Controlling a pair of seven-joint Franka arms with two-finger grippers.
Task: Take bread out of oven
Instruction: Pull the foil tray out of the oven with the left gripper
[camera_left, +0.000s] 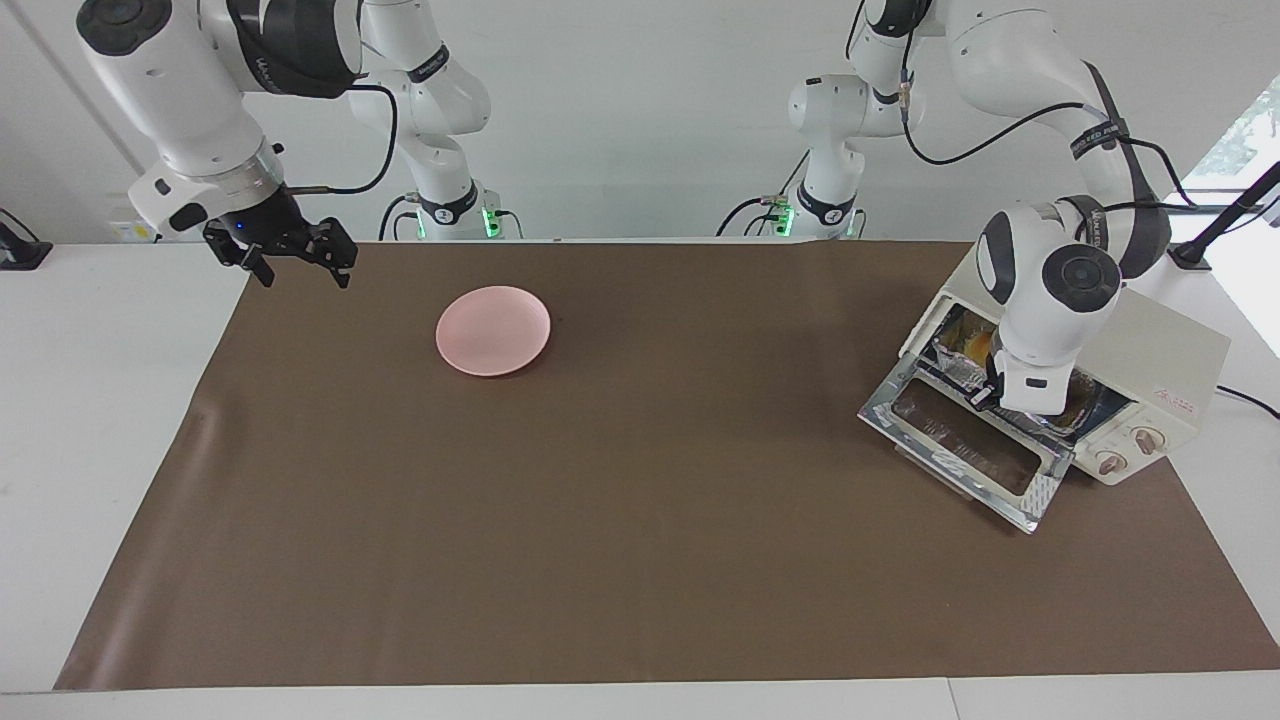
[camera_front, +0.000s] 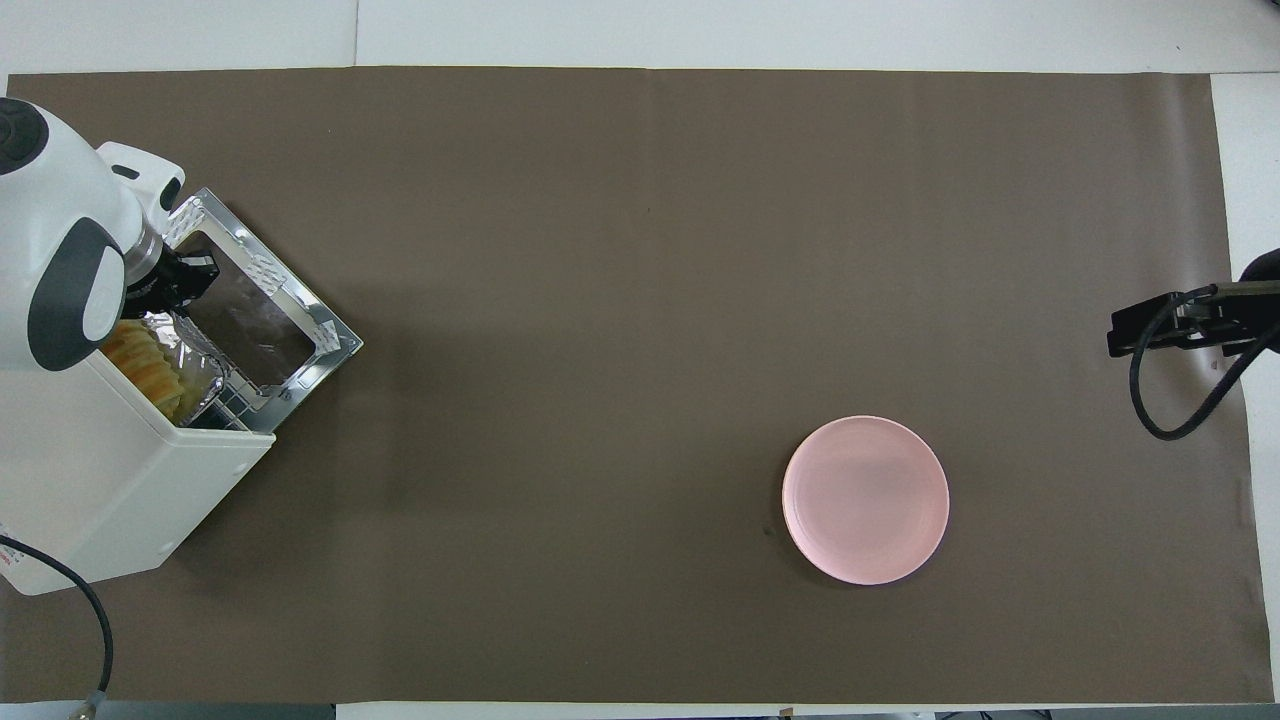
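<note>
1. Standby arm. My right gripper (camera_left: 295, 262) hangs over the edge of the brown mat (camera_front: 640, 250) at the right arm's end of the table, fingers spread and holding nothing. This arm waits.

2. Drop point. The pink plate (camera_front: 865, 500) lies on the mat, well apart from the oven (camera_front: 110, 480) and toward the right arm's end.

3. Task item. The bread (camera_front: 140, 355) lies on the crinkled foil tray (camera_front: 190, 350) inside the oven, just within its mouth. The tray sits on the wire rack (camera_front: 235, 405). The oven stands at the left arm's end of the table.

4. Working tool. My left gripper (camera_front: 185, 280) is at the oven's mouth, above the hinge side of the lowered glass door (camera_front: 250, 320). Its fingertips are pressed together, and they appear to pinch the front rim of the foil tray, not the bread.

5. Procedure, as I judge it:
- Draw the tray straight out along the rack, over the open door, low and level.
- Pull slowly, because thin foil may tear or fold at the pinch.
- Keep the wrist clear of the oven's top edge.
- Stop if the tray tilts, since the loaf could slide off.

6. Farther out, the mat past the door offers room to bring the tray forward.
</note>
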